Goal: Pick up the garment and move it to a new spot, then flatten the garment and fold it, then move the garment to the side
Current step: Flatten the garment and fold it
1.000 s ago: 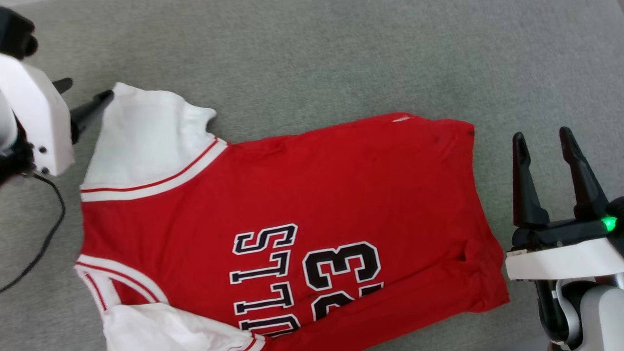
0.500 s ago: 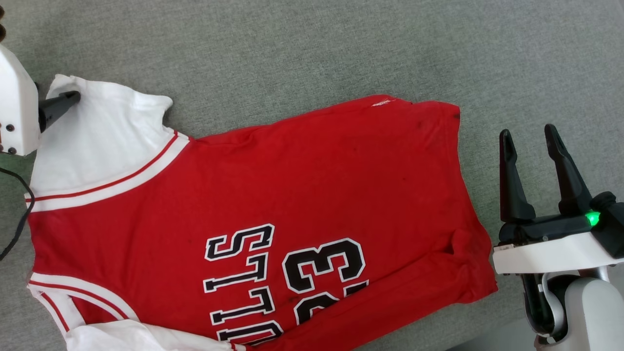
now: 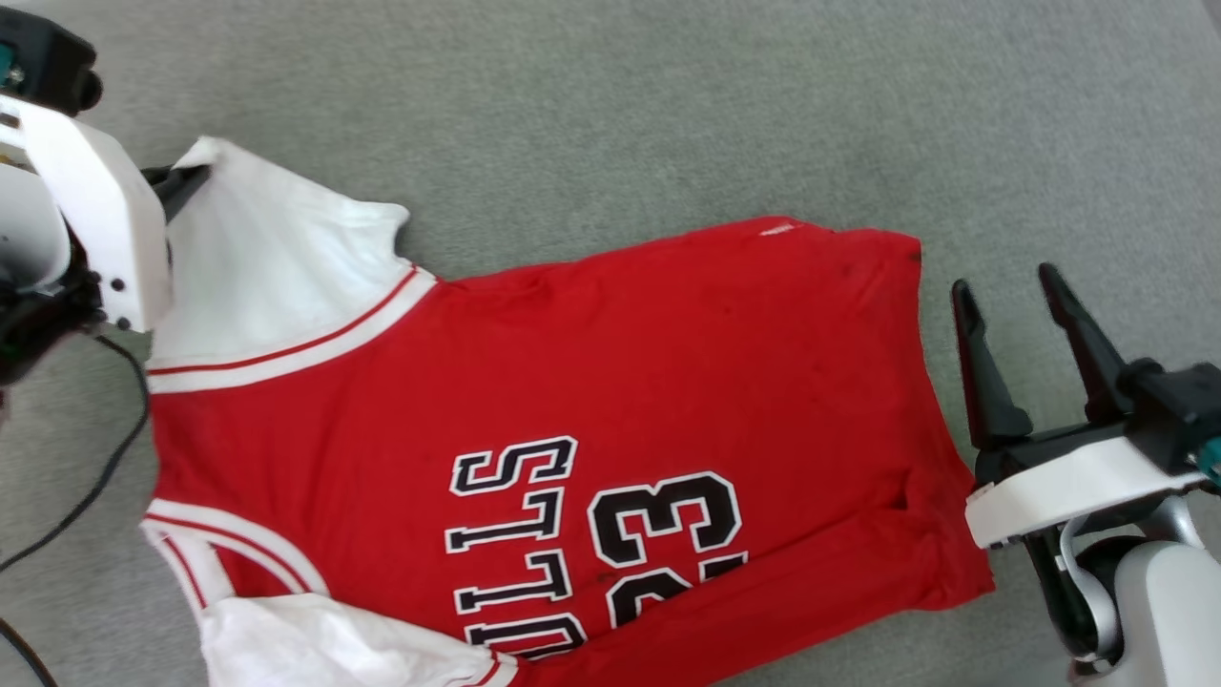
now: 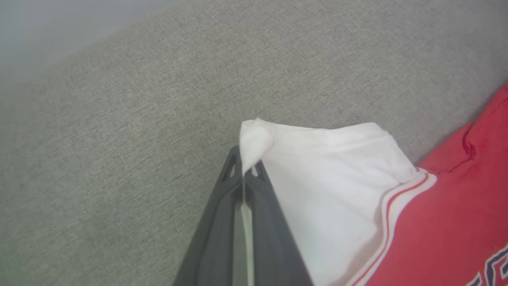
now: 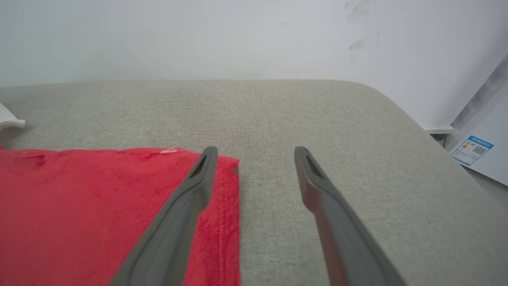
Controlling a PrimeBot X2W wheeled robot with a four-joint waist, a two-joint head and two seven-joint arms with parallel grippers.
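Newly snapped shut, the dark-fingered left gripper (image 4: pixel 243 169) pinches the red jersey shirt (image 3: pixel 610 363) by its white sleeve corner; the dark-fingered right gripper (image 3: pixel 1005 281) hangs open and empty.

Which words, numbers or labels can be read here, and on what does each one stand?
"ULLS": black, white-outlined letters on the red jersey; the letter before is cut off.
"23": beside them on the same jersey, the 2 partly hidden by a fold.
Blue-and-white sticker on the white panel: too small to read.
White mark at the jersey's hem: too small to read.
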